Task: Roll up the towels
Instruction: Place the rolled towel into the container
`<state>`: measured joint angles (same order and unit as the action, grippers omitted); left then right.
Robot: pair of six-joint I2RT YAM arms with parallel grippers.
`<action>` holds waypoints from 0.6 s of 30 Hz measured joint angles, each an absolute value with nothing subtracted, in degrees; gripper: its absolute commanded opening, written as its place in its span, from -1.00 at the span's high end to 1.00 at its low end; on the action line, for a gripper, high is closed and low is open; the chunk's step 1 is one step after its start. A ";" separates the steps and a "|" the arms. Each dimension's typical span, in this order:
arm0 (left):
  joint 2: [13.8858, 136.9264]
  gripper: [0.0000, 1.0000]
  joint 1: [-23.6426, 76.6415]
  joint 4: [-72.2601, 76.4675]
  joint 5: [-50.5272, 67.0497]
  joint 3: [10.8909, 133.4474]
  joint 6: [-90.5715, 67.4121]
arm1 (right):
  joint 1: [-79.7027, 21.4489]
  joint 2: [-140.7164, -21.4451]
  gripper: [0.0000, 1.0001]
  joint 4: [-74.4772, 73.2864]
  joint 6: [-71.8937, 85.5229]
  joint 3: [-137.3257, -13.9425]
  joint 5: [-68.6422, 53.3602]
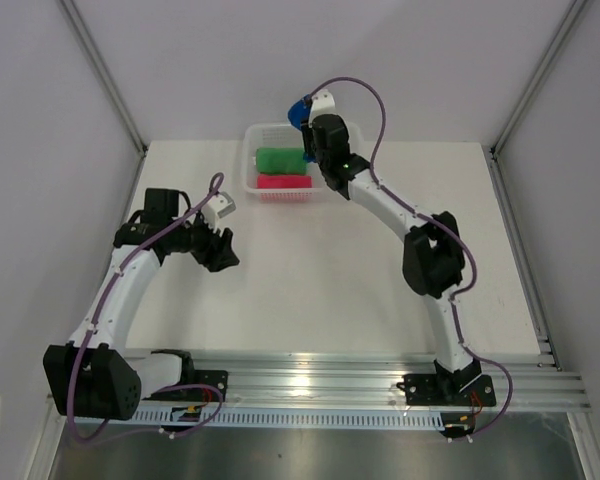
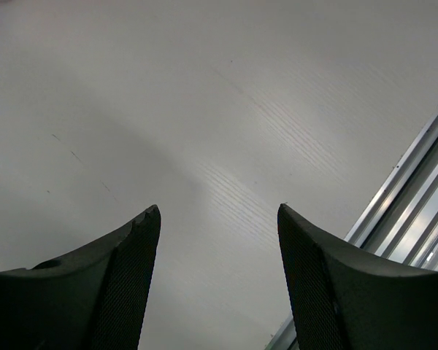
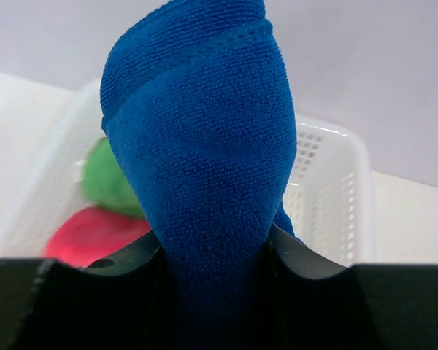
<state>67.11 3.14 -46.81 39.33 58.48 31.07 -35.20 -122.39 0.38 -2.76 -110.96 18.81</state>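
The right claw (image 3: 215,251) held the rolled blue towel (image 3: 197,146) above the basket (image 3: 336,189), where the green towel (image 3: 109,179) and the pink towel (image 3: 91,233) lay below it. The left claw (image 2: 217,211) stood wide and empty. It was probably the last step, and the next move called for lowering the towel beside them, then releasing.

The blue towel (image 3: 197,146) is nubby matt cloth with a stitched hem; the green towel (image 3: 109,179) and pink towel (image 3: 87,233) look equally soft. The basket (image 3: 328,182) is white perforated plastic. The surface (image 2: 204,109) is smooth matt white, faintly scratched, edged by a shiny ribbed metal rail (image 2: 416,197).
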 measured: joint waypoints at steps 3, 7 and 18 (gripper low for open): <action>66.78 -0.35 2.96 -46.35 38.85 57.60 30.83 | -33.06 -132.29 0.85 -2.59 -2.79 -121.05 22.33; 66.76 -0.34 2.44 -46.22 38.28 56.62 30.48 | -31.27 -141.67 0.85 -5.85 -2.50 -127.31 25.23; 68.12 -0.35 0.95 -45.50 37.65 55.94 30.39 | -29.69 -149.67 0.79 -12.62 3.07 -129.19 26.59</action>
<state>68.12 0.95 -45.50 37.65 55.94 30.39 -29.69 -149.67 -12.62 3.07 -129.19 26.59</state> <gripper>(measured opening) 0.674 0.396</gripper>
